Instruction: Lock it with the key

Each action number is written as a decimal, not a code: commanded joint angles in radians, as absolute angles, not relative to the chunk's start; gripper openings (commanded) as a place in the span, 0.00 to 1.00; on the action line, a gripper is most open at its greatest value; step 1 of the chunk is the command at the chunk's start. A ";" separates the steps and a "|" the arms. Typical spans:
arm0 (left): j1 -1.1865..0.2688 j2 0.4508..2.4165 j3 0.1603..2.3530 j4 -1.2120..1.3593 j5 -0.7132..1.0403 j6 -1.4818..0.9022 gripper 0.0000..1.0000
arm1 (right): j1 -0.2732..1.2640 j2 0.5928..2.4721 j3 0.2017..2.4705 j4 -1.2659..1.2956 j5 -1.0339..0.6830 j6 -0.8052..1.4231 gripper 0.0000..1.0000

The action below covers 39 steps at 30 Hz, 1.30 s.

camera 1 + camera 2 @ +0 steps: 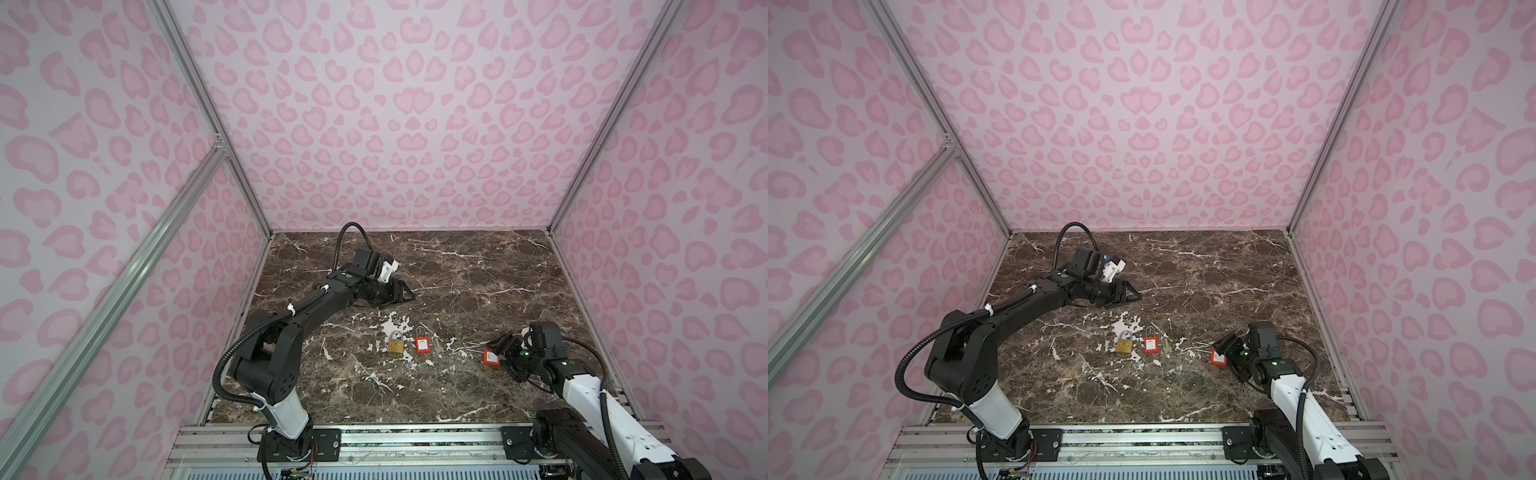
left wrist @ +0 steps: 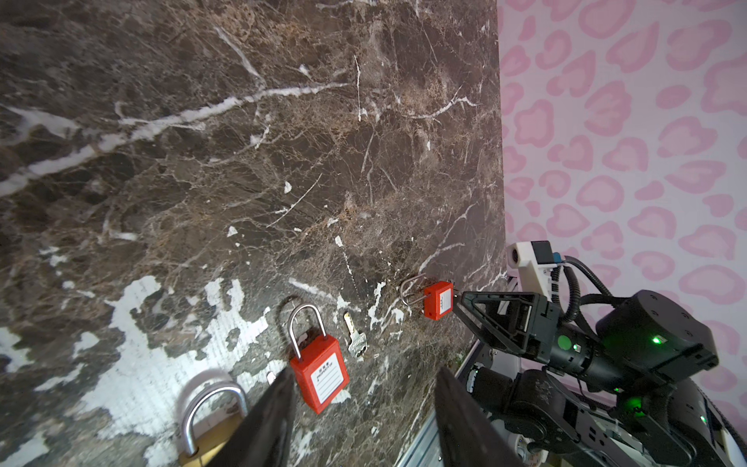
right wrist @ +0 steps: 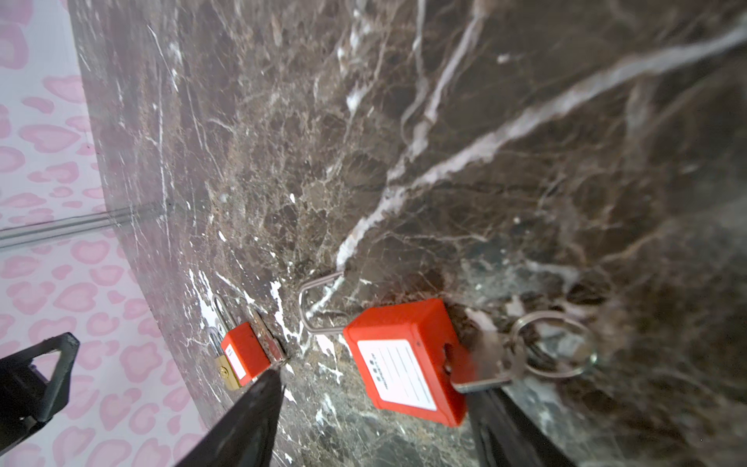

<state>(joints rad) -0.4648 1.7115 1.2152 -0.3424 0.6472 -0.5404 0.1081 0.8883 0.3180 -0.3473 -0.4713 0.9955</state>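
Observation:
A red padlock lies at the right of the marble table, with a key on a ring stuck in its base. One leg of its steel shackle ends free of the body. My right gripper is open and low around this padlock, with one finger close under the key and the other well apart. My left gripper hovers open and empty toward the back of the table. It looks down on a second red padlock, a loose key and a brass padlock.
In both top views the brass padlock, the second red padlock and the loose key lie in a row at mid-table. Pink patterned walls enclose three sides. An aluminium rail runs along the front edge.

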 commanded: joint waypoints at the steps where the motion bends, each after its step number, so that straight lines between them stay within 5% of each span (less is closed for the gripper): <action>1: -0.464 1.714 1.225 -0.318 0.657 -0.535 0.57 | 0.158 0.921 0.299 -0.262 -0.456 1.061 0.74; 9: -0.463 1.703 1.220 -0.325 0.657 -0.532 0.57 | 0.283 1.045 0.387 -0.219 -0.425 1.058 0.74; 24: -0.462 1.705 1.219 -0.325 0.660 -0.532 0.57 | 0.367 1.245 0.755 -0.732 -0.204 0.471 0.73; 39: -0.462 1.692 1.209 -0.324 0.652 -0.536 0.57 | 0.368 1.491 0.894 -0.663 -0.257 0.275 0.70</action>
